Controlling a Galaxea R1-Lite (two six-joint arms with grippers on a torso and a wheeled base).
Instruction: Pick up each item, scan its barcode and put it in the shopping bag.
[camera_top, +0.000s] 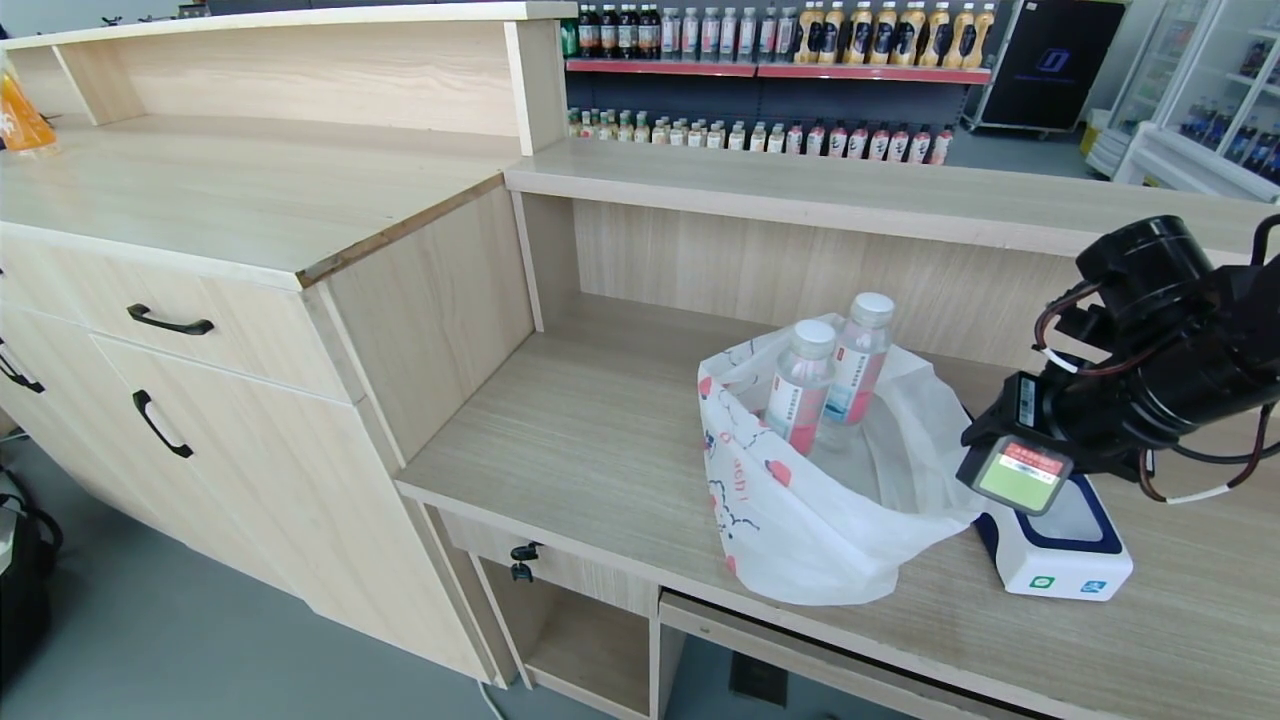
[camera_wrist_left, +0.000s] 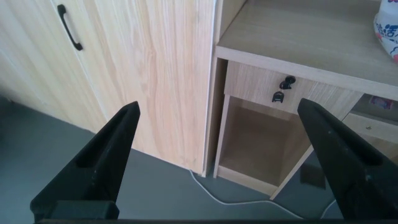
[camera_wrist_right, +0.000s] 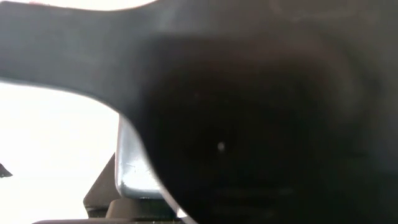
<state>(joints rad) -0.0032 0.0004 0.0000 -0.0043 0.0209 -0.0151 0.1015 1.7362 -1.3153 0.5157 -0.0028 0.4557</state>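
Small box (camera_top: 1020, 472): green-faced with a red label, held in the air just over the scanner (camera_top: 1075, 560), its face tilted down and toward the front edge of the bench (camera_top: 580, 430).
Right gripper (camera_top: 1035, 435): closed on the small box, judging by how the box hangs clear of everything else; the fingers themselves are largely hidden behind it.
Left gripper (camera_wrist_left: 217, 109): spread wide and holding nothing, hanging low off the left end of the bench, in front of the cupboard doors.
Scanner: white with a pale window in a dark blue frame, near the front edge toward the right end of the bench, just beside the bag.
Shopping bag (camera_top: 790, 530): white with a printed pattern, open-mouthed, mid-bench and reaching almost to the front edge.
Bottles (camera_top: 800, 395): two, upright and touching, already inside the bag.
Step in hand: the scan of the small box, as it seems.
Next move calls for: getting the barcode side square to the scanner window, then a short carry left, over the bag's rim, and a release into the space in front of the bottles without knocking them over or catching the soft rim.
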